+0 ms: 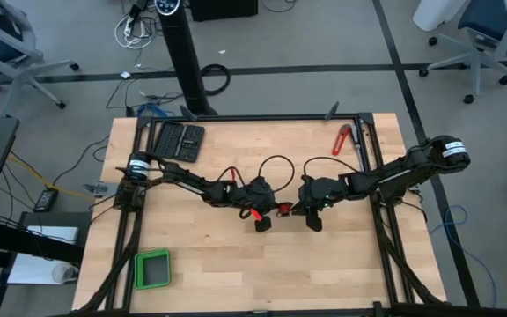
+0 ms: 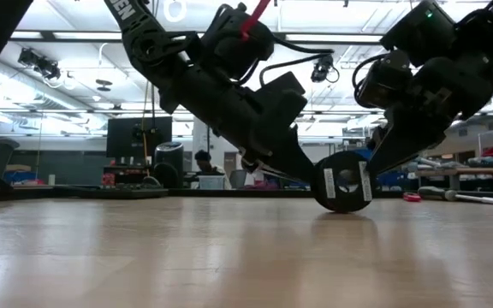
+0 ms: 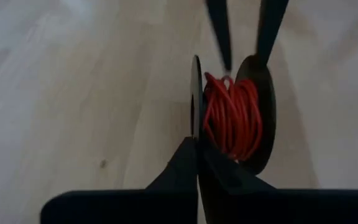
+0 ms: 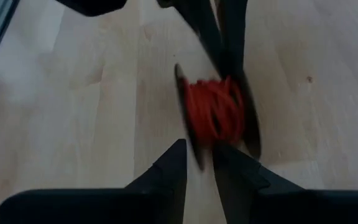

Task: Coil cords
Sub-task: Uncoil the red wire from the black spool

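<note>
Both grippers meet mid-bench at our red cord [image 3: 232, 118] spool: left gripper [image 3: 197, 163] closed on its flange, right gripper [image 4: 199, 163] part open beside the spool.

Showing on the table: one black spool [image 2: 343, 181] wound with one red cord [image 3: 232, 118], two grippers, one green tray [image 1: 152, 269], one red-handled tool [image 1: 341, 139], and one black case [image 1: 178, 140].

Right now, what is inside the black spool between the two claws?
Red cord is wound between the flanges of the black spool. The spool's core is covered by the windings.
</note>
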Motion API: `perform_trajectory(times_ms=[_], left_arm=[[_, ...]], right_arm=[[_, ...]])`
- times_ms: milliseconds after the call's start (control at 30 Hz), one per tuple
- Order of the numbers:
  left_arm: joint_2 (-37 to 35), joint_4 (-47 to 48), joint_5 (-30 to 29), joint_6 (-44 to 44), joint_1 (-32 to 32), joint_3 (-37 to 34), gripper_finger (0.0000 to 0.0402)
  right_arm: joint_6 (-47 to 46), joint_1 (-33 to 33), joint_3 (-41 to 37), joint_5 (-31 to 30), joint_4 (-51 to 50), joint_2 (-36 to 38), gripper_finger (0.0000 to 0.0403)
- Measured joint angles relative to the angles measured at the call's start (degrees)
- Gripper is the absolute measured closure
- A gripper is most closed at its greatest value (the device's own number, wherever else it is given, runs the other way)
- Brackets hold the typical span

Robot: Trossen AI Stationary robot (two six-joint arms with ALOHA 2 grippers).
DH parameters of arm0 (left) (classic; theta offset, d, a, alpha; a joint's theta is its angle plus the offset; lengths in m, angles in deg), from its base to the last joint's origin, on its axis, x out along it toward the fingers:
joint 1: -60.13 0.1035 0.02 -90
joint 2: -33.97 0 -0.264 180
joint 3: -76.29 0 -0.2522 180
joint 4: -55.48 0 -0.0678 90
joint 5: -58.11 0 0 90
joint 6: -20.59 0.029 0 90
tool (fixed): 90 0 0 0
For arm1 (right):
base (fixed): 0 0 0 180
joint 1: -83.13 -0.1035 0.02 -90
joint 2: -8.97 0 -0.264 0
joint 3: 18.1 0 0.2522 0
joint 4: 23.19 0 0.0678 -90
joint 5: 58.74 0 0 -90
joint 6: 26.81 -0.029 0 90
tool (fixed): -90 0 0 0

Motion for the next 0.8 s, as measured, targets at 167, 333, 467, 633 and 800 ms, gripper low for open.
perform_trajectory(times_ms=[167, 333, 467, 633, 800], left_arm=[[-1.43, 4.05, -1.85, 7.54, 0.08, -0.02, 0.04], [-4.25, 7.14, -4.81, 18.55, 0.07, 0.24, 0.0401], [-6.87, 9.91, -9.2, 26.75, 0.07, 0.29, 0.0401], [-8.91, 10.6, -17.34, 34.68, 0.02, 0.26, 0.0401], [-9.37, 8.19, -19.86, 39.62, -0.04, 0.22, 0.0401]], right_arm=[[0.09, -0.02, 0.02, -4.29, -4.22, 5.96, 0.0327], [1.27, -0.02, 0.04, -9.68, -8.68, 7.9, 0.0328], [2.48, -0.02, -0.02, -12.56, -10.0, 7.31, 0.0328], [2.55, -0.14, -0.02, -17.92, -6.78, 4.79, 0.0328], [3.08, -0.98, -0.02, -24.23, -1.81, 1.68, 0.0329]])
